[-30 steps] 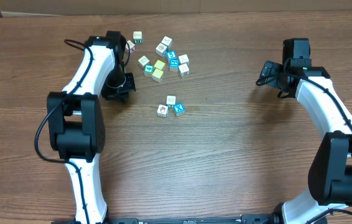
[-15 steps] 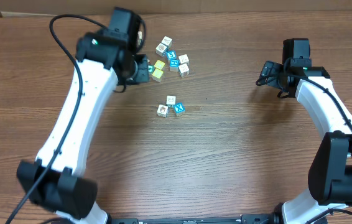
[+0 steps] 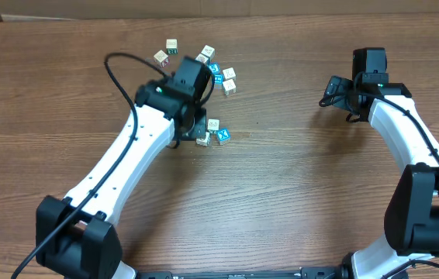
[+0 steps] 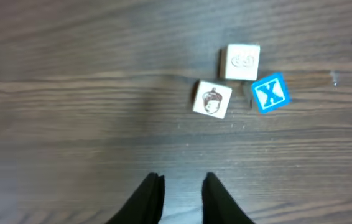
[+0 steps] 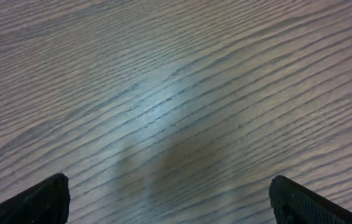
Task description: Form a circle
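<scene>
**Cubes bunched, jaws empty**

Hovering over worktop (image 3: pixel 281 201) just beside three cubes, with left jaws a crack apart, gripping nothing. Bunched close mid-worktop: two white cubes (image 4: pixel 242 61) and a blue X cube (image 4: pixel 269 93), near the loose cubes (image 3: pixel 228 80). Parked far right, well apart from every cube, with right jaws spread wide, empty.

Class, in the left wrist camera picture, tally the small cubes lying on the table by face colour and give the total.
White-faced cubes: 2, the acorn cube and the faint-print cube
Blue-faced cubes: 1, the X cube
Total: 3
</scene>
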`<state>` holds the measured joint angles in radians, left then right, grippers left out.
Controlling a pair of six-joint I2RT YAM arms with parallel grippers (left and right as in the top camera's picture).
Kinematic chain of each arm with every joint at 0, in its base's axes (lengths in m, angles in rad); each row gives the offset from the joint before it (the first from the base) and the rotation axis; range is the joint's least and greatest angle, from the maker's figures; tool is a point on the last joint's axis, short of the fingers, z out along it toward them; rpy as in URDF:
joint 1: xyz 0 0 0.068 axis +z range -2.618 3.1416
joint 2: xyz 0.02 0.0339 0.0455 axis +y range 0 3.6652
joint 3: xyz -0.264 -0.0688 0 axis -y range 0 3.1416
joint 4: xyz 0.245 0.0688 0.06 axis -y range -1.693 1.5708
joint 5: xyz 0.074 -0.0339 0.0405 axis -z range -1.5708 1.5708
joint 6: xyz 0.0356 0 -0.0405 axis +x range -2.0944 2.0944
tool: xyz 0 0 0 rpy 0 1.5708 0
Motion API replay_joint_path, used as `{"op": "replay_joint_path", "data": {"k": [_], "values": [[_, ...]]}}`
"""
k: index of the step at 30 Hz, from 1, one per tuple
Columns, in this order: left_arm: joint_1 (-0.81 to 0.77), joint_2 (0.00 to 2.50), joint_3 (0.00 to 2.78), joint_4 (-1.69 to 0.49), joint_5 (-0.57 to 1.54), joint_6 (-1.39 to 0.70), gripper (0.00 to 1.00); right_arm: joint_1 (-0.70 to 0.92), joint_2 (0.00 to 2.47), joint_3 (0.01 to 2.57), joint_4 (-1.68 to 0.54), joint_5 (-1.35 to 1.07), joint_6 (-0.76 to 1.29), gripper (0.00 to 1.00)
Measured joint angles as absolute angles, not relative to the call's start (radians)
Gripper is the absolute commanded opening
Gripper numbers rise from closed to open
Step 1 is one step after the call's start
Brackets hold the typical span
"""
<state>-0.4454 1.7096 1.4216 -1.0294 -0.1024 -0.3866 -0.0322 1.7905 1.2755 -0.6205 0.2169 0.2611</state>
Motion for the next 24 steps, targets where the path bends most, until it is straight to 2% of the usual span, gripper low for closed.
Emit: {"op": "replay_joint_path", "data": {"k": [2, 4, 15, 24], "values": [[-0.445, 1.71, 1.362, -0.961, -0.074, -0.357, 0.5, -0.032, 1.79, 1.275, -0.621, 0.217, 0.261, 1.0], [-0.445, 1.711, 1.315, -0.901, -0.052, -0.334, 0.56, -0.032, 1.79, 1.275, -0.621, 0.216, 0.261, 1.0], [-0.445, 1.753, 1.251, -0.732, -0.03, -0.288, 0.52, -0.032, 1.79, 1.275, -0.621, 0.217, 0.262, 1.0], [-0.445, 1.824, 1.251, -0.71, -0.03, -0.287, 0.52, -0.032, 1.79, 1.275, -0.62, 0.216, 0.261, 1.0]]}}
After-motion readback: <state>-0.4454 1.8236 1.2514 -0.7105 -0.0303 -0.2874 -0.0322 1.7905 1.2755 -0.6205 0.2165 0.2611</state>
